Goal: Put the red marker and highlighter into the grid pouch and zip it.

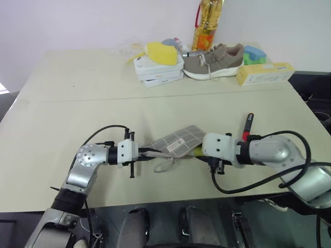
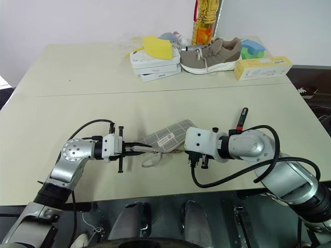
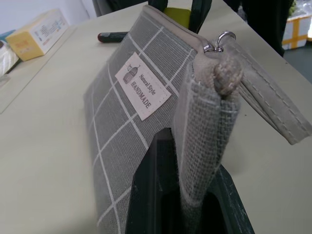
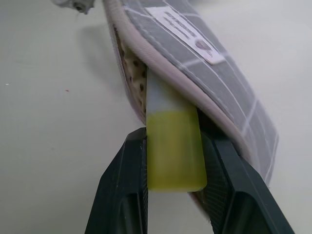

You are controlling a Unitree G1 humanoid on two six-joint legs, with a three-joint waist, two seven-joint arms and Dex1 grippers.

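At the near edge of the tabletop (image 1: 77, 103), the grid pouch (image 1: 178, 140) is held up off the surface between the two arms, and the highlighter (image 4: 173, 148) is only part-way into its open mouth, so the likeliest failure is that it slips back out. The pen's pale front end is under the zipper lip while its yellow body is outside, and if the right gripper (image 4: 175, 195) lets go now, or pushes at an angle, the highlighter could catch on the lip or fall to the tabletop. A second risk lies at the other end: the left gripper (image 3: 187, 204) has only a narrow fold of fabric beside the zipper pull, which could slide free under a push and let the pouch sag or close. The red marker (image 1: 249, 125) lies on the tabletop beyond the right arm, apart from the pouch, not yet picked up; a careless swing of that arm might knock it away. The left fingers (image 3: 151, 195) are clenched tight on the pouch's corner fabric. The right fingers (image 4: 122, 195) are part-way closed, grasping the highlighter's yellow body from both sides.
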